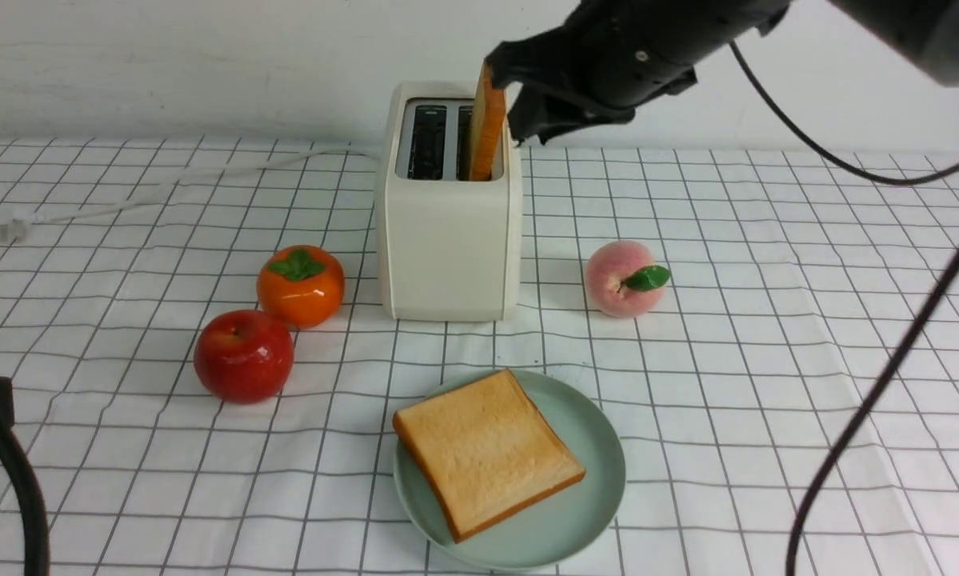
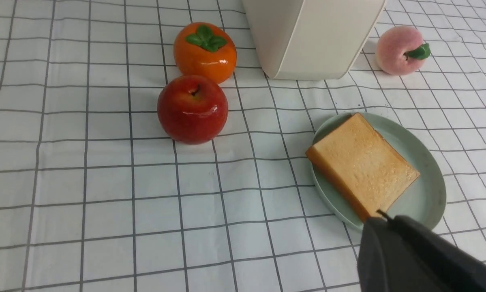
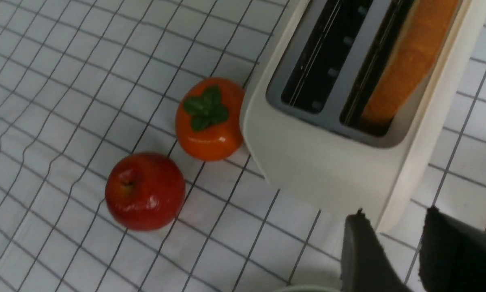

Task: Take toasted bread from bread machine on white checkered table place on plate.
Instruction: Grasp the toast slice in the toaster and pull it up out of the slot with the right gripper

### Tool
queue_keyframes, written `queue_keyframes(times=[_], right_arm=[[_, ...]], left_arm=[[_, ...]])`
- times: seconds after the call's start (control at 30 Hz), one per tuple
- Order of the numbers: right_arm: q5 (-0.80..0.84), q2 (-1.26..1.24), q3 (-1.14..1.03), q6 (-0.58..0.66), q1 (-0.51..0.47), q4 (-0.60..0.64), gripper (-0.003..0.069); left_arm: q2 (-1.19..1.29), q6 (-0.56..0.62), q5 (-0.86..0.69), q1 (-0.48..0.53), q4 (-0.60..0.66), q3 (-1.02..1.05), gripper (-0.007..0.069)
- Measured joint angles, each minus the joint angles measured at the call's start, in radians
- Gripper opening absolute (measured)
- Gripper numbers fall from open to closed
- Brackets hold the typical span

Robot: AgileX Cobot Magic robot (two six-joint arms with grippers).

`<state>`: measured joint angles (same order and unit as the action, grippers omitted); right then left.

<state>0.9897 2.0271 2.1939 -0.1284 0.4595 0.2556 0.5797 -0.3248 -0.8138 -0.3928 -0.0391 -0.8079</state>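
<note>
Looks bright and evenly lit in the front view, with only soft, faint shading around the toaster (image 1: pixel 451 248). Shows small glints on the red apple (image 1: pixel 244 357), near the toaster. Blurs at the right gripper (image 1: pixel 506 98), beside the toaster's top. Stays crisp around the toaster in the left wrist view, darkening at the left gripper (image 2: pixel 382 215). Turns dimmer, greyer and softer around the toaster in the right wrist view.

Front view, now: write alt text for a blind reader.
The right arm's pincer reaches toward toast standing in a cream toaster; another slice lies on a green plate, with fruit on both sides of the toaster.
</note>
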Motion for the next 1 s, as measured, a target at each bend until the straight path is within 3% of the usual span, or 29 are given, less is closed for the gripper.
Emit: queue_keyframes(times=[0.2, 0.37, 0.47, 0.6, 0.67, 0.7, 0.8, 0.87, 1.0], right_arm=[[-0.064, 0.195, 0.23, -0.06, 0.0, -0.031, 0.0486], [-0.159, 0.27, 0.264, -0.077, 0.0, -0.08, 0.0528], [-0.211, 0.302, 0.263, -0.087, 0.0, -0.118, 0.0502], [-0.237, 0.322, 0.263, -0.088, 0.0, -0.129, 0.0414], [-0.238, 0.322, 0.263, -0.088, 0.0, -0.129, 0.033], [-0.238, 0.322, 0.263, -0.088, 0.0, -0.129, 0.033], [-0.246, 0.322, 0.264, -0.091, 0.0, -0.129, 0.0174], [-0.248, 0.322, 0.265, -0.092, 0.0, -0.129, 0.012], [-0.255, 0.317, 0.265, -0.092, 0.0, -0.129, 0.0105]], left_arm=[[0.0, 0.0, 0.0, 0.0, -0.001, 0.0, -0.0013], [0.0, 0.0, 0.0, 0.0, -0.003, 0.0, -0.0013], [0.0, 0.0, 0.0, 0.0, -0.003, 0.0, -0.0013], [0.0, 0.0, 0.0, 0.0, -0.002, 0.0, -0.0013], [0.0, 0.0, 0.0, 0.0, -0.002, 0.0, -0.0013], [0.0, 0.0, 0.0, 0.0, -0.002, 0.0, -0.0013], [0.0, 0.0, 0.0, 0.0, -0.002, 0.0, -0.0013], [0.0, 0.0, 0.0, 0.0, -0.002, 0.0, -0.0013], [0.0, 0.0, 0.0, 0.0, -0.002, 0.0, -0.0013]])
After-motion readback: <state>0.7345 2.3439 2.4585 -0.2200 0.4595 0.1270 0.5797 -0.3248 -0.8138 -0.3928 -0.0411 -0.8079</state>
